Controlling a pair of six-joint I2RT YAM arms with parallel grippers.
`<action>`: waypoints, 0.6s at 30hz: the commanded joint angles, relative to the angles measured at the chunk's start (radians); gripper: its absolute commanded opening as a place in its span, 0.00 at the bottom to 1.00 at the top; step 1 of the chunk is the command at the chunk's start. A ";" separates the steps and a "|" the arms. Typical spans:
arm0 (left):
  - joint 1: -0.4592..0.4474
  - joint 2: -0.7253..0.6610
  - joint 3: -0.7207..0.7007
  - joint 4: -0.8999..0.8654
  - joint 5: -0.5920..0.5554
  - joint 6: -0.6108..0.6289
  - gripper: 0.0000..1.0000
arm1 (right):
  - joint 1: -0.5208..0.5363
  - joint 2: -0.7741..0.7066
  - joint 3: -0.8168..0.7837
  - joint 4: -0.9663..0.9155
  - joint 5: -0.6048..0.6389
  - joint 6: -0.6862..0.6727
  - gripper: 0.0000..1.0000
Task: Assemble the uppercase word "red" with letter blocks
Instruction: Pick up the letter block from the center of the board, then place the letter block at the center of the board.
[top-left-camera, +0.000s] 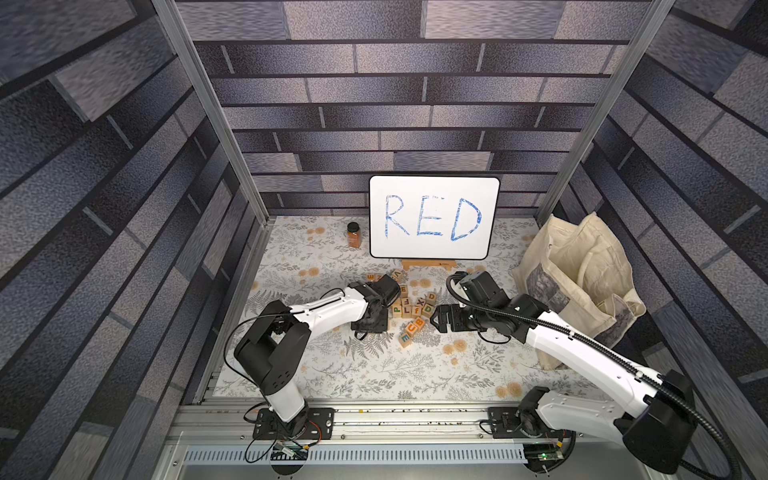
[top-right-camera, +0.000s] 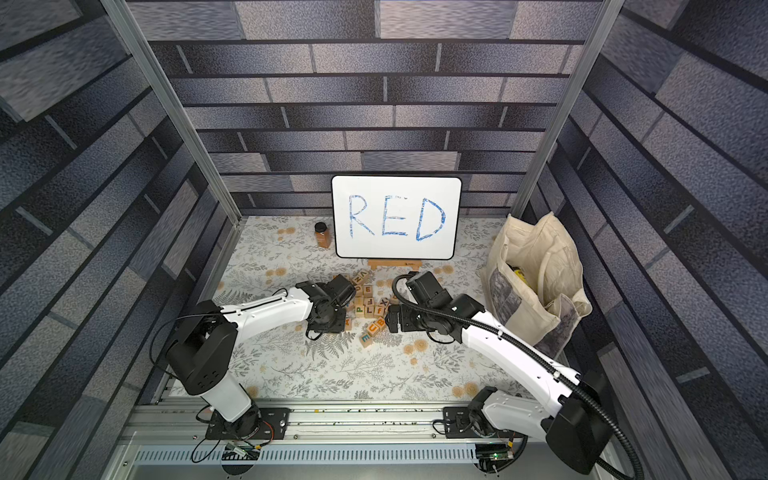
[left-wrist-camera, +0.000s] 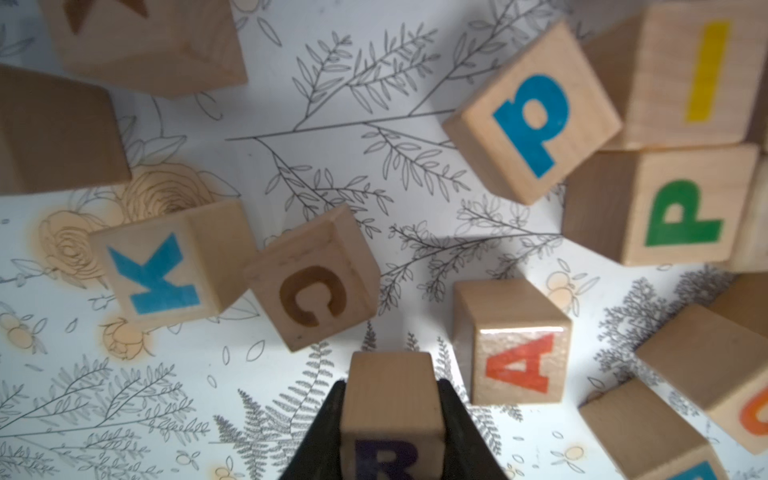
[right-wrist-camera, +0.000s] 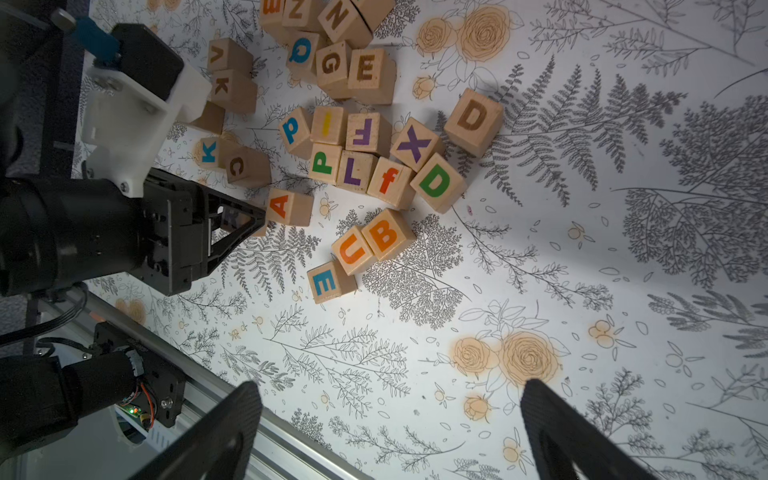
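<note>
We saw the left gripper (left-wrist-camera: 392, 388) with its jaws clamped on the purple R block (left-wrist-camera: 390, 419), one jaw on each side face and the letter turned toward the wrist camera. This block was at the side of the pile of letter blocks (top-left-camera: 409, 305) that faces the left edge of the table (top-left-camera: 374, 374). The orange A block (left-wrist-camera: 519, 361) was just beside it and the brown C block (left-wrist-camera: 311, 299) was near. We could not tell whether it was already off the table.

In our judgement, a good lift would go straight up, so that A is not dragged. It would then go toward the bare area by the near edge, leaving room at the right for the orange E (right-wrist-camera: 365, 68) and the green D (right-wrist-camera: 436, 181), which lay in the pile. The right gripper (right-wrist-camera: 390, 386) hung over bare table, its jaws wide apart and empty.
</note>
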 joint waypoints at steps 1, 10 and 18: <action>-0.025 -0.058 -0.022 -0.034 -0.030 -0.066 0.23 | 0.026 -0.035 -0.031 0.003 0.032 0.033 1.00; -0.094 -0.118 -0.091 -0.031 -0.053 -0.135 0.24 | 0.086 -0.105 -0.090 0.000 0.066 0.083 1.00; -0.151 -0.152 -0.148 -0.026 -0.071 -0.200 0.24 | 0.142 -0.141 -0.121 -0.006 0.094 0.123 1.00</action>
